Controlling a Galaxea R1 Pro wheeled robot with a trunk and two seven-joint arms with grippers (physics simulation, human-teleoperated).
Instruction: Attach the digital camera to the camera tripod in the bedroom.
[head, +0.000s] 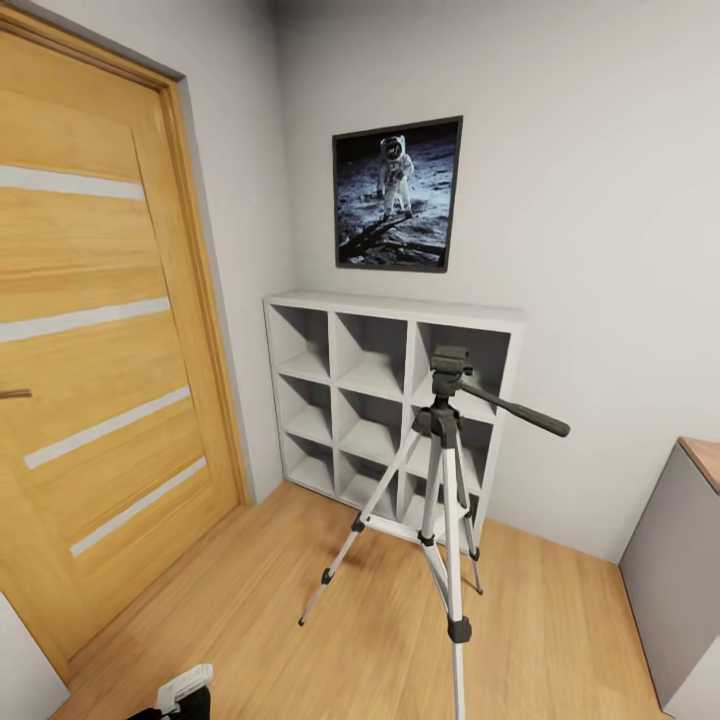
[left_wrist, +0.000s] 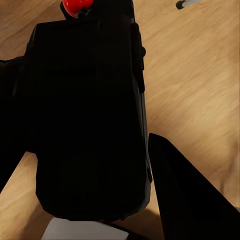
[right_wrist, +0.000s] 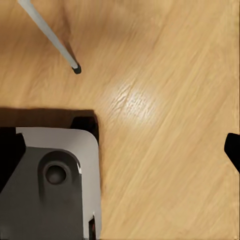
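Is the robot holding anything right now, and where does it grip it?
Yes. The left gripper holds the camera by its body, a finger against its side. The right gripper's state cannot be told.

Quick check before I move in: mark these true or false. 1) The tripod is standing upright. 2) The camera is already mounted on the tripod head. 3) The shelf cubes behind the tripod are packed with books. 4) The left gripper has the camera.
1) True: the camera tripod stands on its three legs on the wood floor, in front of the white cube shelf.
2) False: the tripod head is bare.
3) False: the shelf cubes in view look empty.
4) True: in the left wrist view the digital camera, red button showing, sits between the left gripper fingers.
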